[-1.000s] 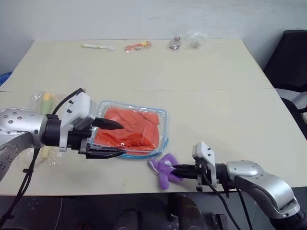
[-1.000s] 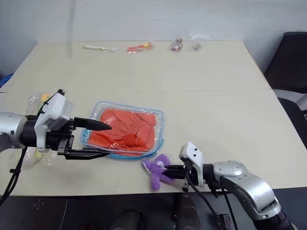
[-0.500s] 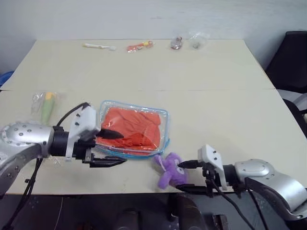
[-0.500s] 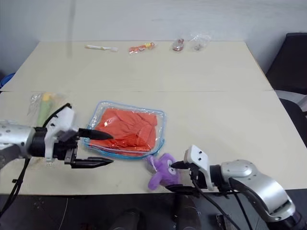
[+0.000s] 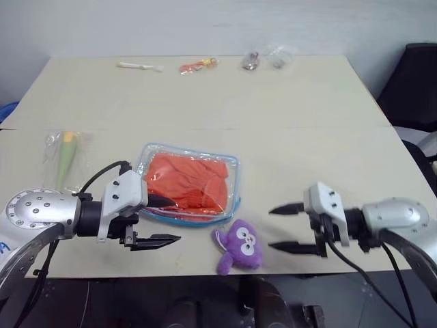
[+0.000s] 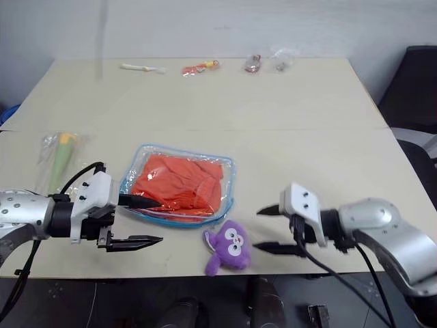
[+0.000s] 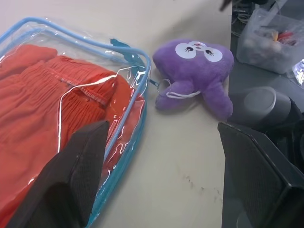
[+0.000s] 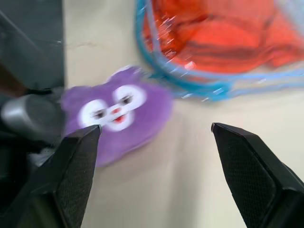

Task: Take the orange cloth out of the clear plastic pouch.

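Left arm: reaches in low from the left; left gripper has fingers apart, empty, at the pouch's near-left edge.
Right arm: reaches in from the right, raised off the table; right gripper has fingers spread, empty.
Clear plastic pouch: flat, between the grippers, nearer the left one.
Orange cloth: inside the pouch, just past the left gripper's upper finger.
Purple plush toy: face up, near the pouch's front corner, just left of the right gripper.
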`<state>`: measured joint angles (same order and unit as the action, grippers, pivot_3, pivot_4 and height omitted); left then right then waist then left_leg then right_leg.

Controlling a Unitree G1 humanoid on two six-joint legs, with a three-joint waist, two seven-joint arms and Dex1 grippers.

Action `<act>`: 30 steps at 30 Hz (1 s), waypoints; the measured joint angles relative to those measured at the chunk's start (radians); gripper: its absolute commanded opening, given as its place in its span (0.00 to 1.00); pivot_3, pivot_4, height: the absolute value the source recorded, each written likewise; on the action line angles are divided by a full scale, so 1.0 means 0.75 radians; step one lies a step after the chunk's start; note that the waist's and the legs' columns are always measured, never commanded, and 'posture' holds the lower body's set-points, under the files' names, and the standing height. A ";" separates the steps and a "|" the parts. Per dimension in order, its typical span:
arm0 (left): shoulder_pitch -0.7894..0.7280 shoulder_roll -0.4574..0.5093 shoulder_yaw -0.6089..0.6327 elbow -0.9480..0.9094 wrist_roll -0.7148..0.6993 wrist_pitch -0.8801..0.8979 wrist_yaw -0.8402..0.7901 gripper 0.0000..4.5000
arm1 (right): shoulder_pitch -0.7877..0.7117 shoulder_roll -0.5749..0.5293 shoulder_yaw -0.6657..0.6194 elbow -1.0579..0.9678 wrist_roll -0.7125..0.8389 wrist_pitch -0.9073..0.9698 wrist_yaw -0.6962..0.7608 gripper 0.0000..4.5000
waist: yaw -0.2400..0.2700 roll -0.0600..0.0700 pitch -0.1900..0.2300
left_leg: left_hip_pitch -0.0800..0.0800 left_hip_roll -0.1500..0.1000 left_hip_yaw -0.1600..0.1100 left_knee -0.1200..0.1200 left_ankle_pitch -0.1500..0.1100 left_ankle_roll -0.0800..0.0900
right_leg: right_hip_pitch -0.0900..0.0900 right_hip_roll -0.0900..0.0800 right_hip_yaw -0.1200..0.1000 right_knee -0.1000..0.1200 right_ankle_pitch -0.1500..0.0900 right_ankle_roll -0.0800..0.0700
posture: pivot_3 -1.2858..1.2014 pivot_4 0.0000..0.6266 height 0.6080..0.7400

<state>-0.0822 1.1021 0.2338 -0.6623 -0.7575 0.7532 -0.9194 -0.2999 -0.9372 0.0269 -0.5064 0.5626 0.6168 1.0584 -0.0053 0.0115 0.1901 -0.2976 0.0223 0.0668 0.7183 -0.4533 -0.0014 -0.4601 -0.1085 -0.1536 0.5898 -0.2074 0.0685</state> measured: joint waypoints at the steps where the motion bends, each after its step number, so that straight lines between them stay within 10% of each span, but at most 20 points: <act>1: 0.015 -0.004 0.003 -0.003 -0.001 0.002 0.002 0.86 | -0.069 0.023 0.025 0.034 -0.025 -0.022 0.000 0.82 | -0.002 0.000 0.000 | 0.000 0.000 0.001 0.000 0.000 0.000 | -0.001 0.000 0.000 0.000 0.000 0.000 | 0.52 0.24 1.00; 7: 0.073 -0.057 0.002 -0.089 -0.010 0.023 0.052 0.86 | -0.371 0.152 0.253 0.219 -0.248 -0.242 0.080 0.42 | 0.007 0.000 0.000 | 0.000 0.001 -0.003 0.001 0.000 0.000 | -0.002 0.000 -0.004 -0.001 0.000 -0.001 | 0.52 0.24 1.00; 30: 0.076 -0.061 0.004 -0.146 -0.038 0.060 0.095 0.86 | -0.395 0.358 0.529 0.592 -0.777 -1.125 0.214 0.42 | -0.002 0.001 0.000 | 0.000 0.002 -0.004 0.003 0.000 0.000 | -0.002 0.000 -0.005 -0.001 0.000 0.000 | 0.52 0.24 1.00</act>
<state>-0.0251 1.0566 0.2365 -0.7718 -0.7861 0.7979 -0.8480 -0.5963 -0.6684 0.4238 -0.0622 -0.0200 -0.2266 1.2188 -0.0069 0.0120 0.1904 -0.2978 0.0239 0.0637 0.7209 -0.4535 -0.0018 -0.4619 -0.1089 -0.1571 0.5891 -0.2075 0.0681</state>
